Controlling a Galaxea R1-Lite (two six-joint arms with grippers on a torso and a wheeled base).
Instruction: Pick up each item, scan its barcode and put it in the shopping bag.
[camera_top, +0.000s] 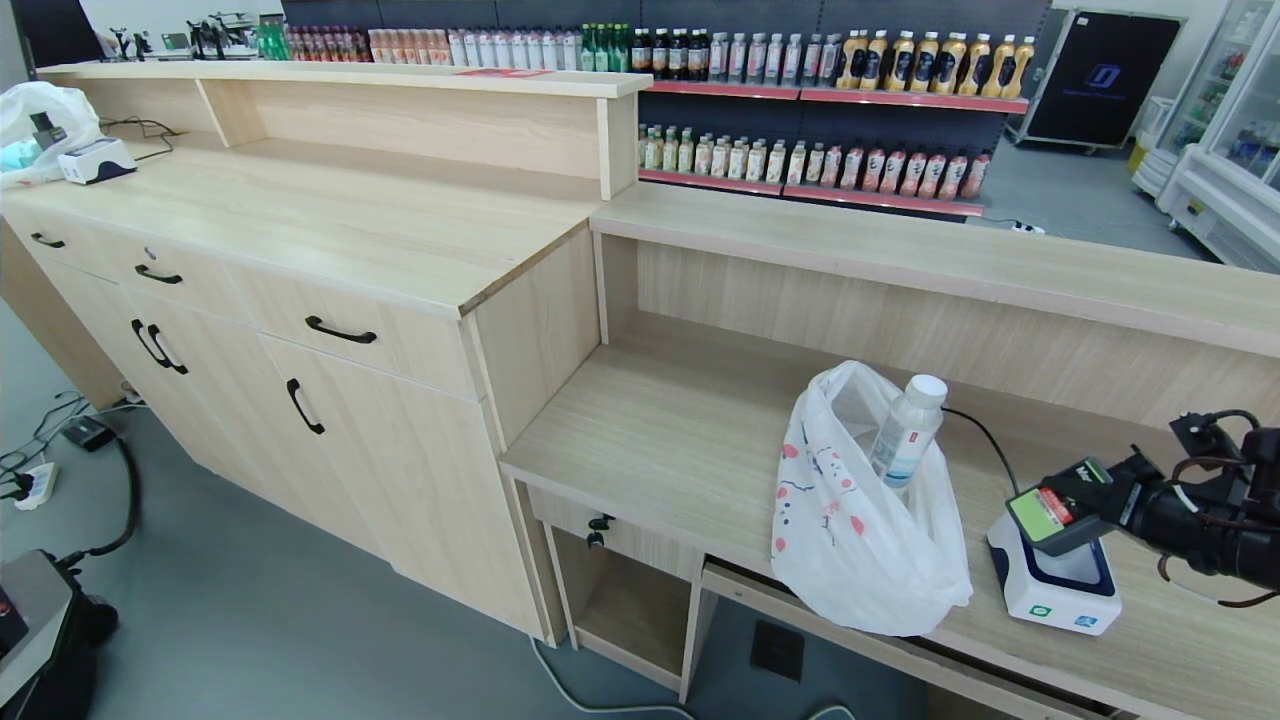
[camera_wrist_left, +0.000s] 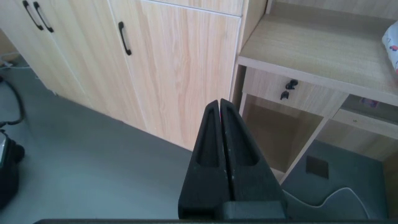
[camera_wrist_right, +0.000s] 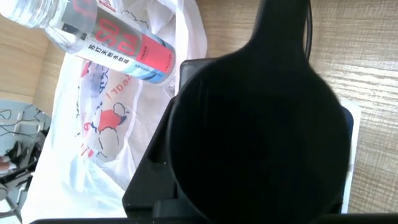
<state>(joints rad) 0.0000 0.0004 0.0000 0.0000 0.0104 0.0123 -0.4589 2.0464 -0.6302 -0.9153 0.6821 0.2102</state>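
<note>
A white plastic shopping bag with red and blue prints stands open on the low counter. A clear bottle with a white cap leans upright inside it. To the bag's right sits a white and dark blue scanner. My right gripper is shut on a dark rectangular box with a green and red label, held just above the scanner. The right wrist view has the box's black body up close, with the bottle and bag beyond. My left gripper is shut and holds nothing, up in the air in front of the cabinet doors.
A black cable runs from the scanner along the counter's back wall. On the higher counter at far left are a second scanner and another white bag. Store shelves of bottles stand behind the counter.
</note>
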